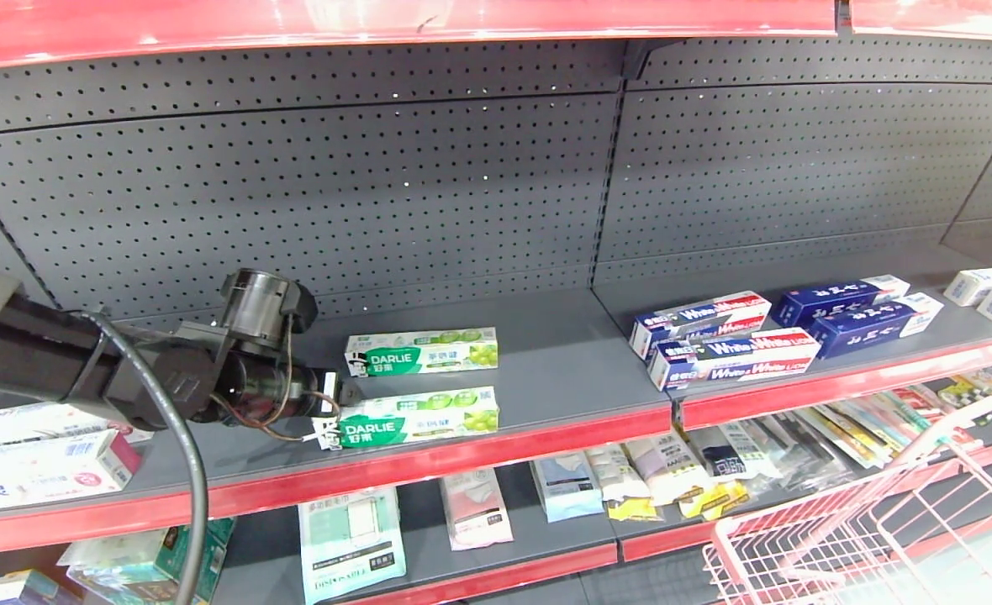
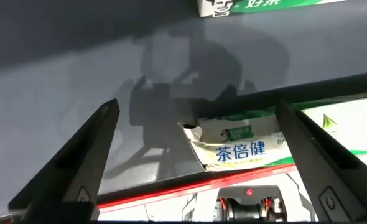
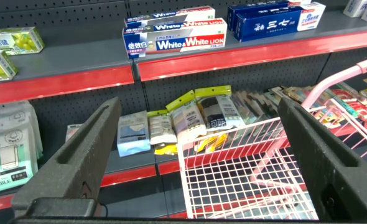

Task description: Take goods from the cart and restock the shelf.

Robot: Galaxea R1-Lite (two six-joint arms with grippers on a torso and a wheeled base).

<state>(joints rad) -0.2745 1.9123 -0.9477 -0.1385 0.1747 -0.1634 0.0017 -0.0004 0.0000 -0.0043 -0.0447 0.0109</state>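
- Grey shelf with a red edge carries a green toothpaste box near its front.
- Left tool is wide open, with the box's end between its fingers.
- Right tool is wide open above the pink cart.

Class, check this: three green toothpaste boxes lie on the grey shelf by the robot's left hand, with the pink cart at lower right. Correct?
No. The head view shows two green toothpaste boxes, not three, on the grey shelf by the left hand; the pink cart is at lower right.
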